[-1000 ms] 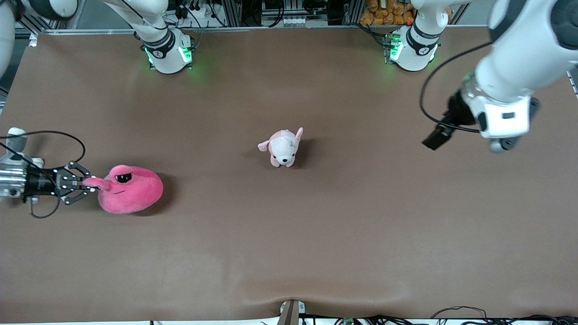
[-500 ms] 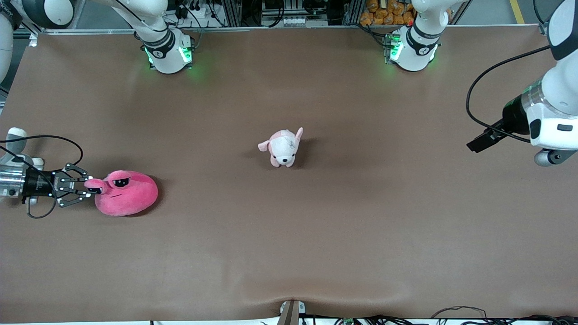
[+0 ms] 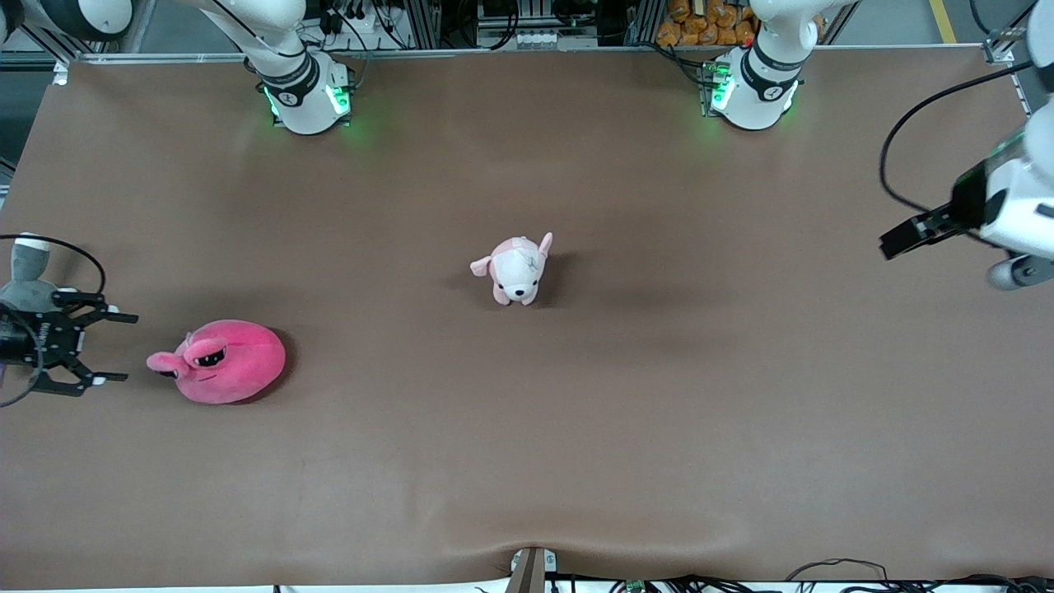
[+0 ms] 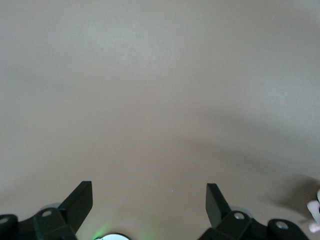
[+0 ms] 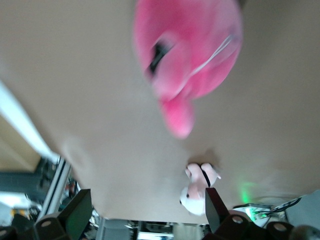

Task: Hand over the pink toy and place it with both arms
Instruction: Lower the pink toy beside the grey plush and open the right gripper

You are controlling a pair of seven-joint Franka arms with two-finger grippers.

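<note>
The pink toy (image 3: 226, 362) lies on the brown table near the right arm's end, its sleepy eyes toward my right gripper. In the right wrist view the pink toy (image 5: 190, 50) shows blurred, out past the fingers. My right gripper (image 3: 128, 347) is open and hovers well above the table a short gap from the toy, touching nothing; the right gripper (image 5: 147, 200) has only table between its fingers. The left arm (image 3: 1017, 210) hangs over the table's edge at its own end. My left gripper (image 4: 147, 192) is open over bare table.
A small pale pink-and-white dog plush (image 3: 517, 268) stands at the table's middle, and the same dog plush (image 5: 200, 192) shows in the right wrist view. A grey-and-white thing (image 3: 29, 255) sits at the table's edge beside the right gripper. Both arm bases (image 3: 305, 95) stand along the table's back edge.
My right gripper opened, let go of the pink toy's stalk and drew back toward its end of the table. The toy settled onto the table. The left arm swung outward toward its own end.
</note>
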